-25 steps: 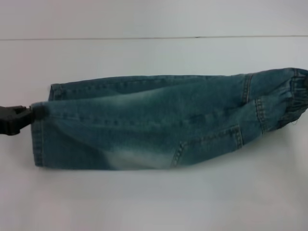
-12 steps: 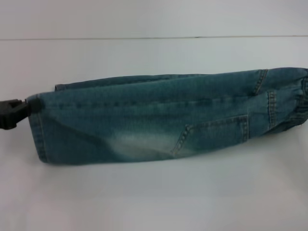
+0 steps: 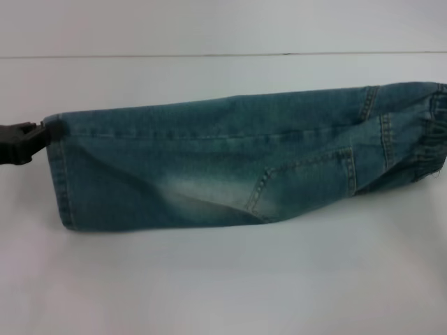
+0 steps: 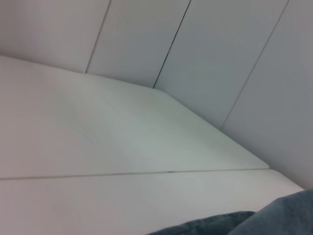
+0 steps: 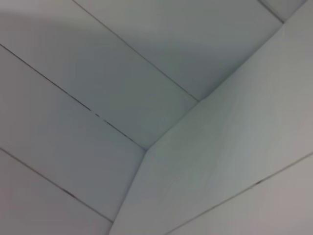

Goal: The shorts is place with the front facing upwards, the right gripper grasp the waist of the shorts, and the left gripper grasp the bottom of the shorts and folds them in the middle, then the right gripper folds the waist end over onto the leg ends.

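Jaws of the left gripper point(image 3: 33, 137) are clamped on the far corner of the leg ends point(image 3: 59, 174) at the left edge of the head view; only the black claw tip shows there. The right gripper is out of every view, so whether it holds the waist point(image 3: 427, 136) cannot be told; its wrist camera looks only at white wall panels and counter. Shorts point(image 3: 230, 164) hang folded lengthwise over the white counter point(image 3: 223, 279), legs left, waistband running off the right edge. Over the last second the upper layer has been drawn toward the far side: the back leg edge that peeped out behind the fold a second ago is now covered, and the top edge runs straight from claw to waist. That suggests the lengthwise fold is essentially done and the layers aligned. Next comes release, then carrying the waist over onto the leg ends.
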You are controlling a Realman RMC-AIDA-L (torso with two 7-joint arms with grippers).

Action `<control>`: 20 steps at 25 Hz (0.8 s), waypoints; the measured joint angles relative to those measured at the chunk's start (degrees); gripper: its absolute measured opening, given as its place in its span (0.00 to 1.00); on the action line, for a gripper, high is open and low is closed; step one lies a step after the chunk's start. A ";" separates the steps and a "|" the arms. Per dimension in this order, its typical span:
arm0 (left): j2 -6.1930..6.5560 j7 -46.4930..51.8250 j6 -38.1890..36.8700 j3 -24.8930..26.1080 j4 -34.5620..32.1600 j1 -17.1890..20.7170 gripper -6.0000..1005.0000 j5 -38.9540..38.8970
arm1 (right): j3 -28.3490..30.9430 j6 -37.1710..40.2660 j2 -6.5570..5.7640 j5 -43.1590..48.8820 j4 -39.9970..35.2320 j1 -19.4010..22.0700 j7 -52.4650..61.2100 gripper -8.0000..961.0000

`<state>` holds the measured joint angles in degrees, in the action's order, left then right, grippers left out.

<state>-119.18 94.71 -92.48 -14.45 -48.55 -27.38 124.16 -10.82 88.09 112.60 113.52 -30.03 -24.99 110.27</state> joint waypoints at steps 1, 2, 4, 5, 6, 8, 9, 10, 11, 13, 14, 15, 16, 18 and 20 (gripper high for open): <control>0.00 -0.13 0.44 0.01 0.13 -0.23 0.05 -0.01 | 0.05 -0.37 0.12 -0.20 0.11 -0.28 0.01 0.09; -0.02 -0.23 0.86 0.00 0.25 -0.43 0.05 -0.03 | 0.07 -0.82 0.18 -0.31 0.28 -0.58 0.06 0.10; 0.00 -0.36 2.00 -0.04 0.84 -0.99 0.05 -0.05 | 0.10 -2.11 0.24 -0.39 0.49 -1.15 0.42 0.10; 0.02 -0.36 2.49 -0.06 1.06 -1.22 0.05 -0.05 | 0.11 -2.70 0.24 -0.39 0.51 -1.36 0.60 0.10; 0.04 -0.36 3.09 -0.09 1.19 -1.40 0.05 -0.05 | 0.13 -3.26 0.24 -0.42 0.50 -1.53 0.76 0.11; 0.05 -0.45 4.30 -0.18 1.36 -1.72 0.05 -0.06 | 0.21 -4.49 0.29 -0.46 0.54 -2.05 0.91 0.11; 0.02 -0.53 4.90 -0.28 1.51 -1.86 0.05 -0.06 | 0.19 -4.93 0.32 -0.48 0.56 -2.32 0.93 0.11; -0.03 -0.60 5.38 -0.43 1.71 -2.04 0.05 -0.06 | 0.08 -5.50 0.34 -0.49 0.57 -2.63 0.97 0.12; -0.04 -0.66 5.86 -0.53 1.94 -2.17 0.05 -0.06 | -0.02 -6.06 0.34 -0.50 0.58 -2.95 1.01 0.12; -0.04 -0.90 7.27 -0.70 2.62 -2.57 0.05 -0.06 | -0.13 -7.37 0.35 -0.50 0.59 -3.58 1.11 0.12; -0.04 -1.01 7.86 -0.71 2.92 -2.76 0.05 -0.06 | -0.15 -7.99 0.35 -0.51 0.59 -3.89 1.13 0.13; -0.04 -1.08 8.32 -0.70 3.22 -2.97 0.05 -0.06 | -0.18 -8.52 0.34 -0.50 0.64 -4.11 1.14 0.13; -0.04 -1.25 8.71 -0.70 3.62 -3.29 0.05 -0.06 | -0.22 -9.13 0.34 -0.46 0.77 -4.41 1.14 0.13; 0.02 -1.59 9.47 -0.72 4.49 -3.81 0.05 -0.06 | -0.50 -10.29 0.34 -0.28 1.12 -5.03 1.12 0.14; 0.07 -1.88 10.50 -1.00 5.22 -4.19 0.05 -0.06 | -1.16 -11.51 0.35 -0.20 1.28 -5.51 1.11 0.14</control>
<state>-119.11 92.82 -81.98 -15.45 -43.33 -31.57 124.09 -11.98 76.59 112.94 113.32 -28.74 -30.50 111.38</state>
